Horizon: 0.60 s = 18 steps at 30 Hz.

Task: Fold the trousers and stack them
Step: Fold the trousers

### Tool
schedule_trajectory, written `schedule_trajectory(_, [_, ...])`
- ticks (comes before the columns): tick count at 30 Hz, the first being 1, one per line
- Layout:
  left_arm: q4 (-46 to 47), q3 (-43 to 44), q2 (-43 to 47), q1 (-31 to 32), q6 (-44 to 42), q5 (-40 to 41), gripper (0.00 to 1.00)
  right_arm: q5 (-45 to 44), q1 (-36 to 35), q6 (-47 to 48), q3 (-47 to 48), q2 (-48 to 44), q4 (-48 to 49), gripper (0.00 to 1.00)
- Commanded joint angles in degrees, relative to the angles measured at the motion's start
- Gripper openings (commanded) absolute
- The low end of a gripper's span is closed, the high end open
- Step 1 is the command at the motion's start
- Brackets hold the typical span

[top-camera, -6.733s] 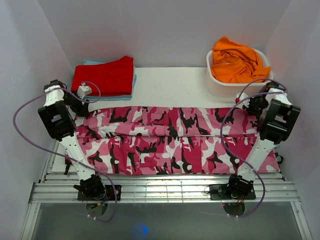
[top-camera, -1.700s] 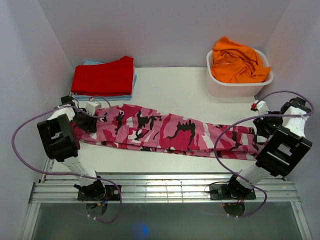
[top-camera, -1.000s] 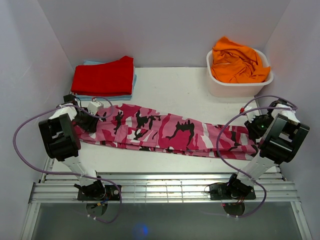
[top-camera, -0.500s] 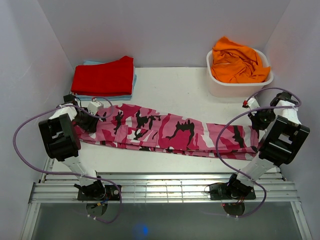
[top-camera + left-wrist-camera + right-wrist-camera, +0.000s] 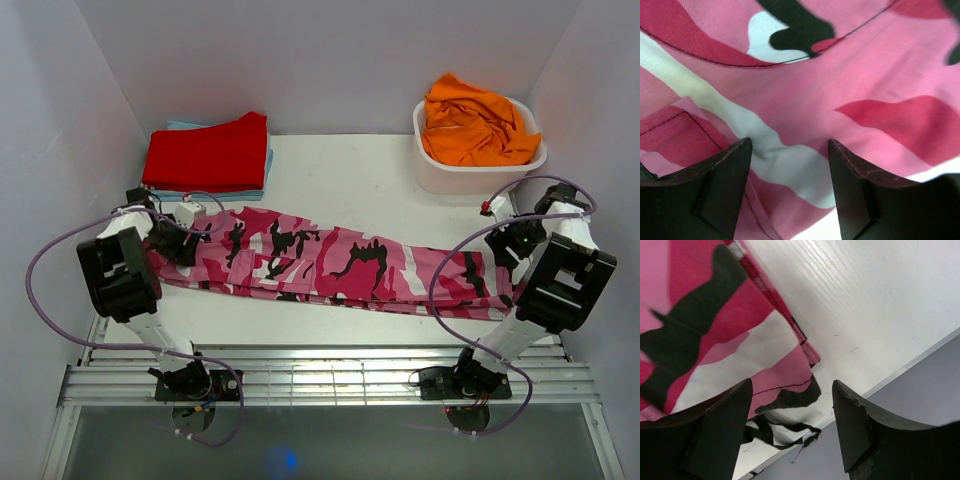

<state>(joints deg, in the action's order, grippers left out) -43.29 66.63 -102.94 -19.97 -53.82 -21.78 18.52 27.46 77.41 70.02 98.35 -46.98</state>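
The pink, magenta, white and black camouflage trousers lie folded lengthwise into a long strip across the table, waist end at the left and leg ends at the right. My left gripper is low over the waist end. Its jaws are open, with flat fabric showing between the two dark fingers; the midpoint of the gripper is over a white patch. My right gripper hovers open over the leg hems, holding nothing; its midpoint is above the hem corner near the table's right edge.
A folded red garment lies on a blue cloth at the back left. A white tub holding a crumpled orange garment stands at the back right. Purple cables loop beside both arms. The side wall is close to the right gripper.
My right gripper has opened and let go of the leg ends, which now rest on the table. The left jaws have closed a little over the waist end.
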Motion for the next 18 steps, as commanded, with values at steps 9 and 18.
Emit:
schedule_trajectory(9, [-13.75, 9.83, 6.52, 0.36, 6.89, -16.54, 0.75, 1.62, -2.32, 10.14, -7.42, -15.98, -16.33, 0.41])
schedule_trajectory(18, [-12.26, 6.15, 6.61, 0.89, 9.00, -14.96, 0.75, -6.48, -2.85, 10.22, -23.96, -18.54, -6.63, 0.29])
